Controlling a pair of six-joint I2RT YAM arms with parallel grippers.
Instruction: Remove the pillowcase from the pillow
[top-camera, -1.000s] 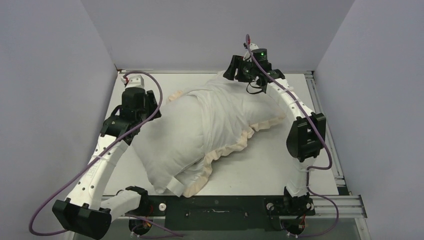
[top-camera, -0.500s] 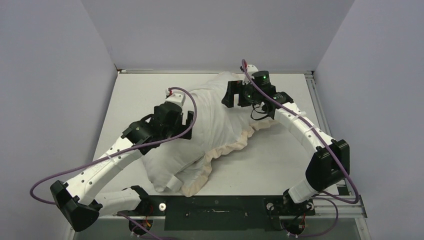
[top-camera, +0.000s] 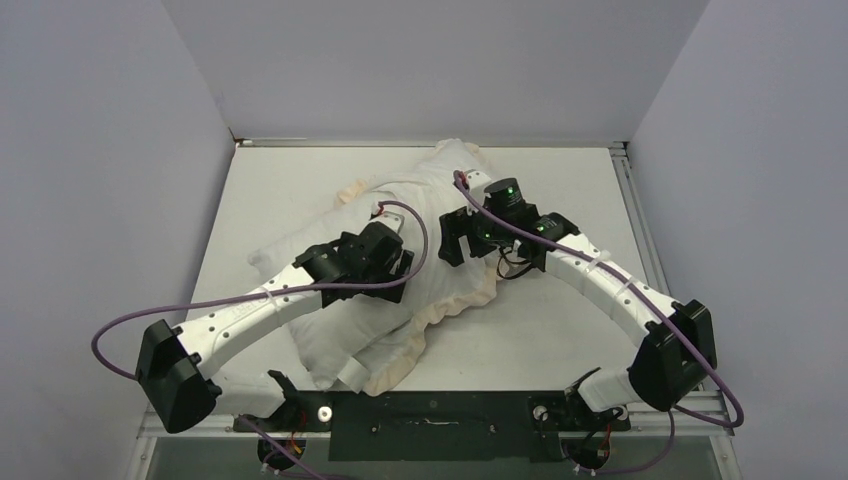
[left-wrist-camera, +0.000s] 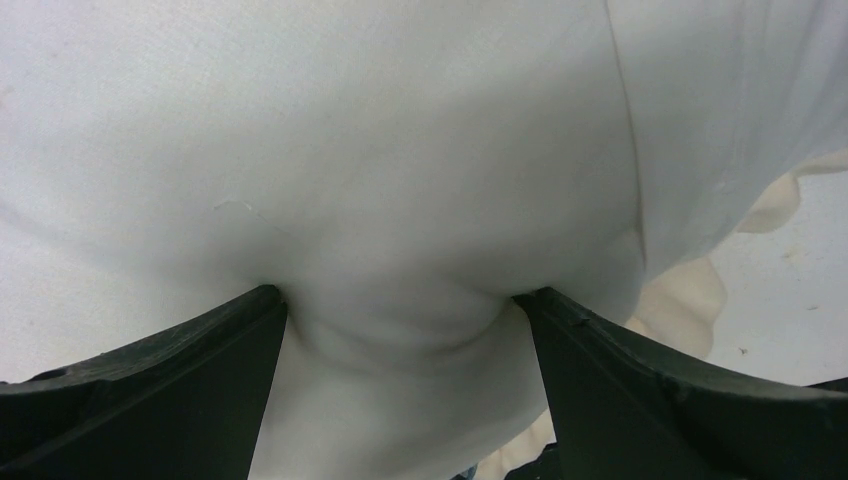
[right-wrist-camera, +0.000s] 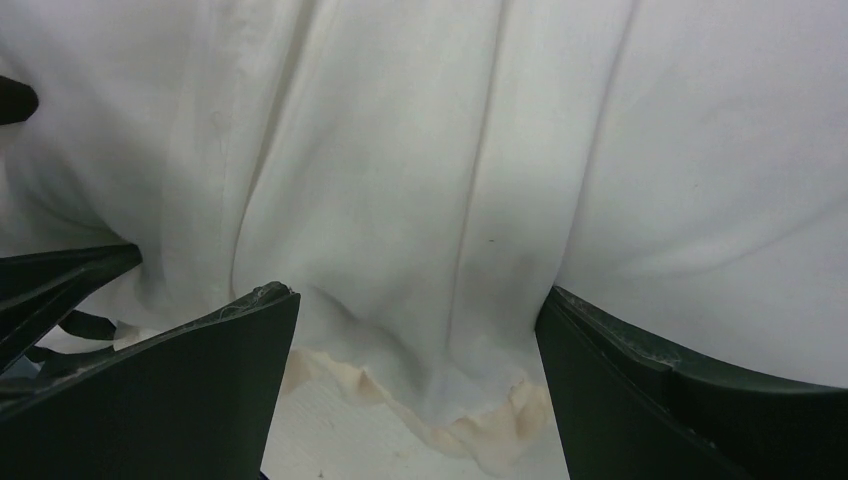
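Pillow lies diagonal in middle of desk. Near end w/ tag pokes out of pillowcase, which covers far part. Cream frill runs along right edge. L pincer spread wide, pressed down into white fabric, bulge between, nothing clamped. R pincer likewise wide apart, over fabric folds just above frill.

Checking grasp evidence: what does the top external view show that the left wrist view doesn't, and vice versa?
Top external only: both arms, the right hand and the tagged end of the plump white pillow. Left wrist only: the left hand open, white fabric bulging between its fingers. Both: the cream ruffled frill of the limp white pillowcase.
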